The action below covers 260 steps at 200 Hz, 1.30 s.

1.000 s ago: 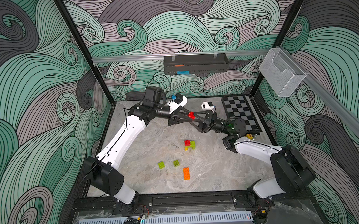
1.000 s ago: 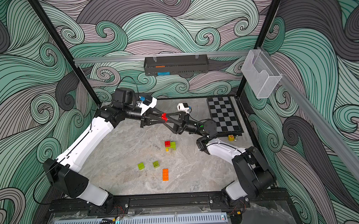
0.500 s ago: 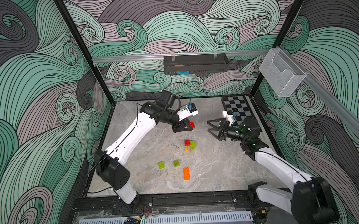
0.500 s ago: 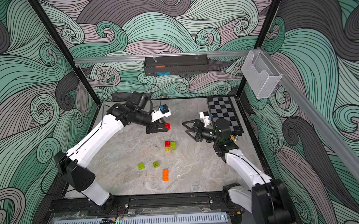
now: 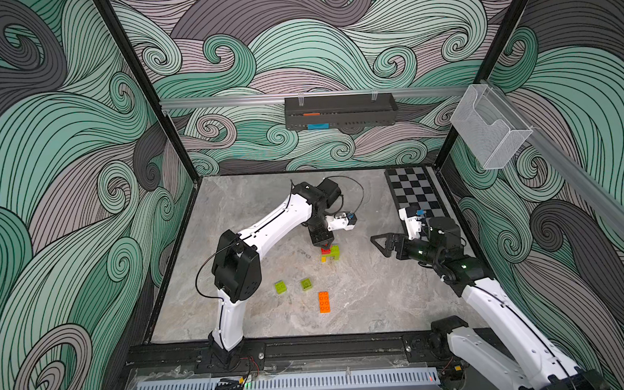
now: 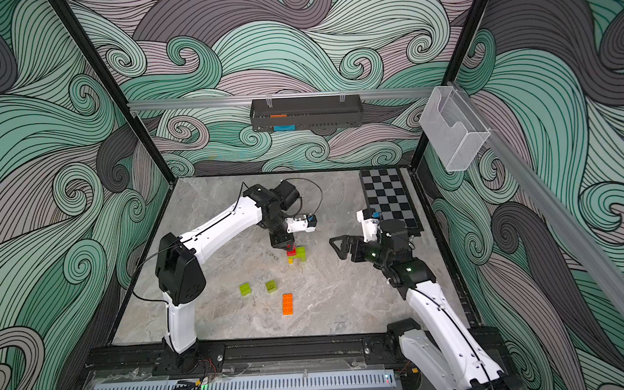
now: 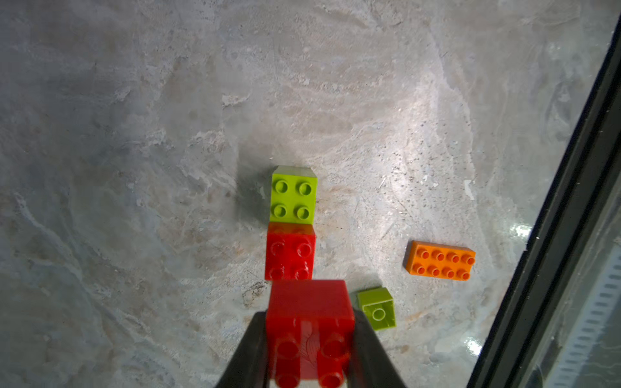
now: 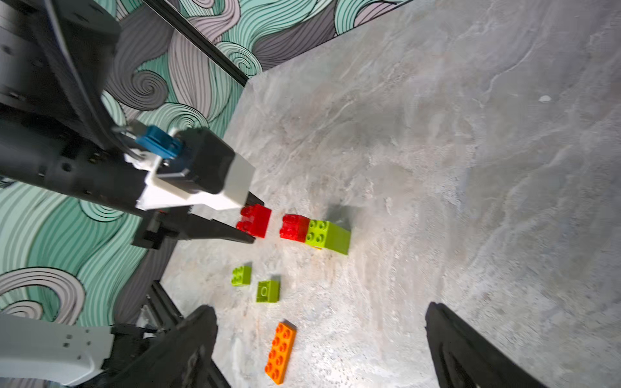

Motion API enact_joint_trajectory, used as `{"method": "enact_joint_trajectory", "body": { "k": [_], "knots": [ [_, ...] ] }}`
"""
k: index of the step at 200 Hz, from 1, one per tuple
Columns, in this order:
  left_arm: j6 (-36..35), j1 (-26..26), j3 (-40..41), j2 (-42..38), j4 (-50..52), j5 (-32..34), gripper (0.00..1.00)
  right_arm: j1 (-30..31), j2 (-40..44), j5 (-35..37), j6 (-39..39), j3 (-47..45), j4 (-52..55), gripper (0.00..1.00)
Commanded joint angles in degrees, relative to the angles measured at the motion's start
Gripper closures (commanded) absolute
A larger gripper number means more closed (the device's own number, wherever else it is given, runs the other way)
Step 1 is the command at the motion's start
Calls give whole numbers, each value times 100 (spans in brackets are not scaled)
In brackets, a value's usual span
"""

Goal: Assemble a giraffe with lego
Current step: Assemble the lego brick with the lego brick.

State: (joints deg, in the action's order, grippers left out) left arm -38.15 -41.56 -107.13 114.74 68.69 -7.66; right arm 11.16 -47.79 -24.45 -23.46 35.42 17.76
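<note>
My left gripper [image 7: 309, 324] is shut on a red brick [image 7: 311, 310], studs toward the camera, and hangs just above and beside the partial giraffe [image 5: 333, 253]. That figure is a red brick [image 7: 290, 252] joined to a lime green body brick [image 7: 294, 195], with a bit of yellow [image 5: 324, 259] underneath. Two loose lime green bricks [image 5: 280, 287] [image 5: 306, 284] and the long orange brick [image 5: 324, 301] lie nearer the front. My right gripper [image 5: 381, 245] stands open and holds nothing, off to the right of the figure, its fingers [image 8: 188, 339] wide apart.
A checkerboard mat [image 5: 415, 198] lies at the back right of the marble table, just behind my right wrist. A black tray [image 5: 339, 112] hangs on the back wall and a clear bin [image 5: 490, 131] on the right rail.
The two grippers met at the red brick in the air. The right one opened and drew back to the right; the left one carried the brick down to the partial figure.
</note>
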Motion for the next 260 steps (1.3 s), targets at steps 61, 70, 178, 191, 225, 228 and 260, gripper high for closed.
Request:
{"method": "enact_joint_trajectory", "body": {
  "k": [61, 70, 178, 191, 225, 228, 260],
  "knots": [
    [-304, -47, -317, 387, 217, 291, 100, -25, 436, 680, 777, -454, -51, 1],
    [-332, -45, -317, 423, 183, 284, 100, -25, 422, 676, 767, -457, -53, 1],
    [-680, -45, -391, 703, 30, 239, 100, -25, 283, 569, 712, -484, -106, 1],
    [-685, -45, -418, 739, 40, 239, 100, -26, 278, 564, 718, -489, -113, 1],
    [-719, -45, -431, 847, 80, 287, 100, -14, 260, 550, 714, -486, -115, 1],
    [-720, -45, -436, 855, 83, 290, 100, -24, 255, 547, 713, -488, -115, 1],
    [-720, -45, -449, 914, 101, 283, 100, -25, 241, 537, 710, -484, -124, 1]
  ]
}}
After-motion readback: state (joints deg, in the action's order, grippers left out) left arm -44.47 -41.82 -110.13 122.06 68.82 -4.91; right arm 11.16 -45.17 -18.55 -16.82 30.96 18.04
